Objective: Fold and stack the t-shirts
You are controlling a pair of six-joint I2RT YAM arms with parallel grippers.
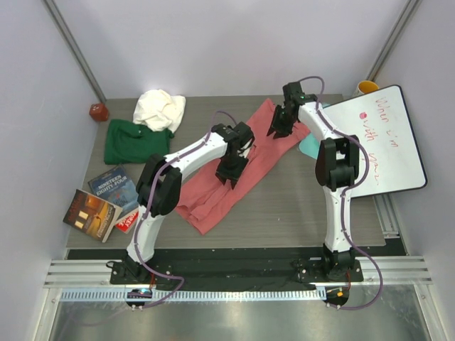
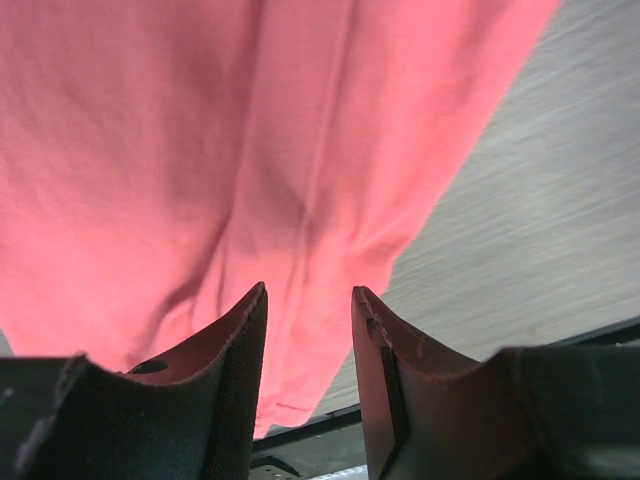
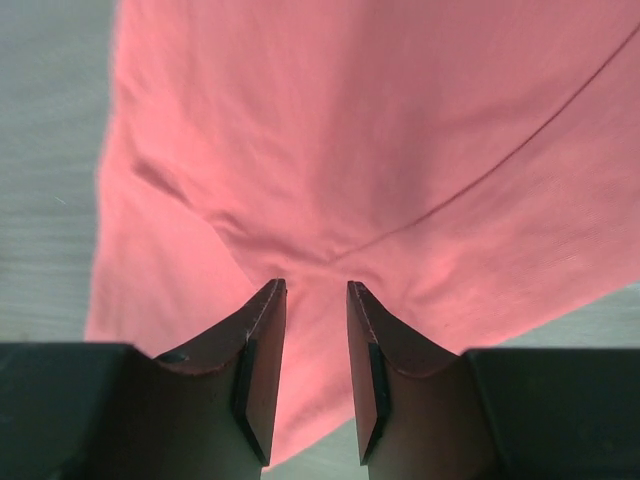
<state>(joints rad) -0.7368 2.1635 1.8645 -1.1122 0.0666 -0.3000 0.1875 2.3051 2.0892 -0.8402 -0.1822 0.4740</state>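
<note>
A salmon-pink t-shirt point(image 1: 213, 195) lies stretched diagonally across the middle of the table, partly folded lengthwise. My left gripper point(image 1: 231, 177) hovers over its middle; in the left wrist view the left gripper point(image 2: 308, 290) is open, with pink cloth point(image 2: 200, 150) below and nothing between the fingers. My right gripper point(image 1: 276, 131) is over the shirt's far end; the right wrist view shows the right gripper point(image 3: 316, 284) open just above a seam in the pink cloth point(image 3: 350, 130). A dark green t-shirt point(image 1: 135, 142) lies at the back left, with a crumpled cream-white t-shirt point(image 1: 160, 108) on its far edge.
Three books point(image 1: 106, 202) lie at the left front. A whiteboard point(image 1: 387, 142) leans at the right, with a teal item point(image 1: 308, 148) by its far left corner. A small red object point(image 1: 98, 111) and a yellow cup point(image 1: 367, 87) sit at the back corners.
</note>
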